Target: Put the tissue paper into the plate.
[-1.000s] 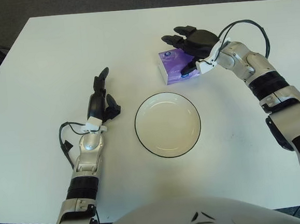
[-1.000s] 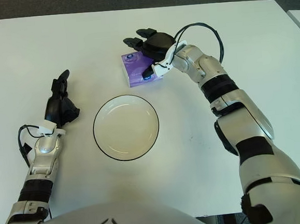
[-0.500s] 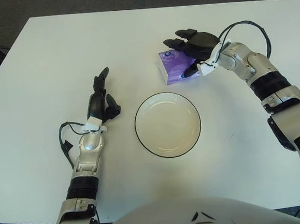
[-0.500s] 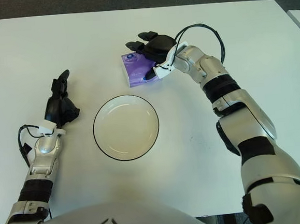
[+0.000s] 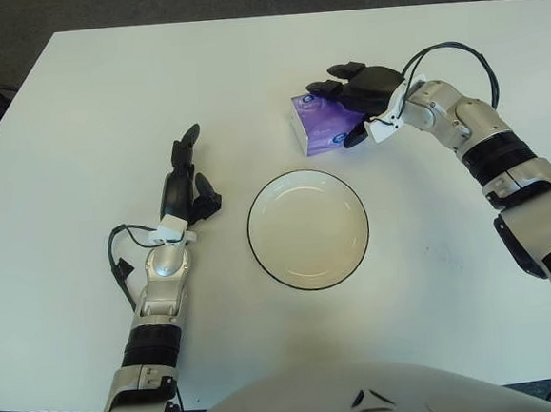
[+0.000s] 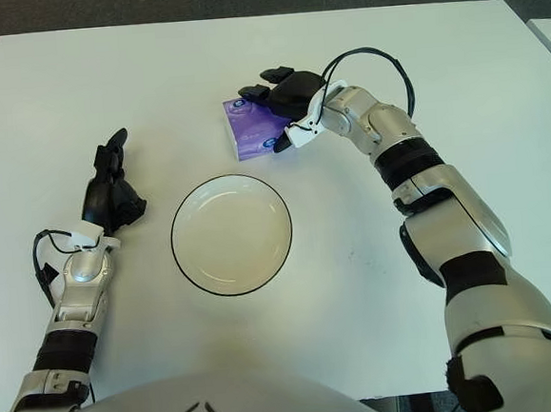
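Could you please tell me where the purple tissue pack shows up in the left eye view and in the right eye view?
Left eye view: the purple tissue pack lies right of centre in the upper half, under the right hand.
Right eye view: the same pack sits left of centre, upper half.
Shared landmark: the plate, just nearer the robot than the pack in both views.

We look from two eyes on the robot's head, set side by side, both facing forward and steeply down. Our own torso edges the near side; the floor shows beyond the far side. Both views share the white table [image 5: 105, 95], the plate [image 5: 308, 229] and both arms. The right eye sits slightly further right, so everything shifts left.
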Controlling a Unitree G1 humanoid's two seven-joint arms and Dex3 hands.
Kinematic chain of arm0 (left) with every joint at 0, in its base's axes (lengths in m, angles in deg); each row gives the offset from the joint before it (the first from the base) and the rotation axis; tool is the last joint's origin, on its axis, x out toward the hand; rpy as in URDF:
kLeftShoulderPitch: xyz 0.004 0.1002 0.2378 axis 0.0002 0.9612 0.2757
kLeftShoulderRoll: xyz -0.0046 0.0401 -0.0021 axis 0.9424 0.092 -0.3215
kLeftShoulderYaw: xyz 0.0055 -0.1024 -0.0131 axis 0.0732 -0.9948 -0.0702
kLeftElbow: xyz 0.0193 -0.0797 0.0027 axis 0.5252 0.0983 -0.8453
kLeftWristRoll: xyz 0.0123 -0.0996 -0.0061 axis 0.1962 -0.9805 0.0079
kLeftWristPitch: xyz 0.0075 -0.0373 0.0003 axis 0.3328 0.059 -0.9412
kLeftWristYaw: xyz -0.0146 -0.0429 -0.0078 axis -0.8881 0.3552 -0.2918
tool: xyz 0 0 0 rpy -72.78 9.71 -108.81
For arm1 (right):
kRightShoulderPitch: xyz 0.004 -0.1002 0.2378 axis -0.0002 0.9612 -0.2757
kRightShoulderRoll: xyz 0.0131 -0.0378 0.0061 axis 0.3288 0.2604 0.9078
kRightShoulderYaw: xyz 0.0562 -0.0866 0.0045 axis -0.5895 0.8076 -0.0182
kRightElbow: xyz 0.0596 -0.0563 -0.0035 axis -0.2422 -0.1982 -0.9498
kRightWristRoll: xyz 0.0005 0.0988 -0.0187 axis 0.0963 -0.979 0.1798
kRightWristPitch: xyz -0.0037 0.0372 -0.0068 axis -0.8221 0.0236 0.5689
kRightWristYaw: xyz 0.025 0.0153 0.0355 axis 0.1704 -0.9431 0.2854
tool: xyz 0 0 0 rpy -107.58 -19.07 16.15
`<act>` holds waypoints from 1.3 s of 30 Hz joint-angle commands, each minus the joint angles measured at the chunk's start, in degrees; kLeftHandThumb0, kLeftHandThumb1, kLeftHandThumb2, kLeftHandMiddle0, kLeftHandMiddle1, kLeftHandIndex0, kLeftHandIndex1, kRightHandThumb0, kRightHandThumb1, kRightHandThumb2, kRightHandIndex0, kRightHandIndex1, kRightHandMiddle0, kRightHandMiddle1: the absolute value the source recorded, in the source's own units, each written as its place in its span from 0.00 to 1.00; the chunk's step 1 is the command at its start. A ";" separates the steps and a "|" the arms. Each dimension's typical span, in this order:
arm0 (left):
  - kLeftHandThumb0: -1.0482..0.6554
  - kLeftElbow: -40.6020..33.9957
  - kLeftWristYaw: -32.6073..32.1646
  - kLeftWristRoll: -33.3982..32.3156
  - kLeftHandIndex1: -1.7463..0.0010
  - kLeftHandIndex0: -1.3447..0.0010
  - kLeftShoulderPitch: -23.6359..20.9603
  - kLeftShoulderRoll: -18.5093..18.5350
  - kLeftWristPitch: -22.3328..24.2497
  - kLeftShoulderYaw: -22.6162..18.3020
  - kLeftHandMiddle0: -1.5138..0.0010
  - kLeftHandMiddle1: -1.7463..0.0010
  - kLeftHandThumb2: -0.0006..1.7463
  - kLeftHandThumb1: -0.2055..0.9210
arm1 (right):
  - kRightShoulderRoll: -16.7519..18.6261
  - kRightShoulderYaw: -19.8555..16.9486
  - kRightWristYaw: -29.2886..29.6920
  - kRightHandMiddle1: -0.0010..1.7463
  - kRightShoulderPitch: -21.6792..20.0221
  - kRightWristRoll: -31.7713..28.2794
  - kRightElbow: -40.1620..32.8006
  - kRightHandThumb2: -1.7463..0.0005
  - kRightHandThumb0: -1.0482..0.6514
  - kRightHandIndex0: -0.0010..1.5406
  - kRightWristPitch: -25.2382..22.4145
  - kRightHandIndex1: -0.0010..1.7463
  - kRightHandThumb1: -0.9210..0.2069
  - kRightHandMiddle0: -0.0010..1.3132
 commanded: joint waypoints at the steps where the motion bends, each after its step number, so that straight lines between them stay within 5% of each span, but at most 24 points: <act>1: 0.09 4.40 0.20 0.63 0.73 1.00 4.76 -1.63 2.66 1.20 0.95 1.00 0.71 1.00 | 0.41 0.91 -0.16 0.00 0.68 0.50 0.99 0.78 0.00 0.00 -0.21 0.00 0.00 0.00; 22: 0.09 4.93 -0.67 1.73 0.74 1.00 4.60 -1.65 1.89 1.41 0.95 0.99 0.71 1.00 | 2.98 4.93 2.97 0.00 0.74 2.25 5.61 0.76 0.00 0.00 -1.44 0.00 0.00 0.00; 39: 0.09 5.40 -0.72 1.52 0.76 1.00 4.72 -1.92 0.85 1.46 0.95 1.00 0.71 1.00 | 8.41 4.30 12.92 0.00 4.38 0.76 7.89 0.80 0.00 0.03 -8.69 0.01 0.00 0.00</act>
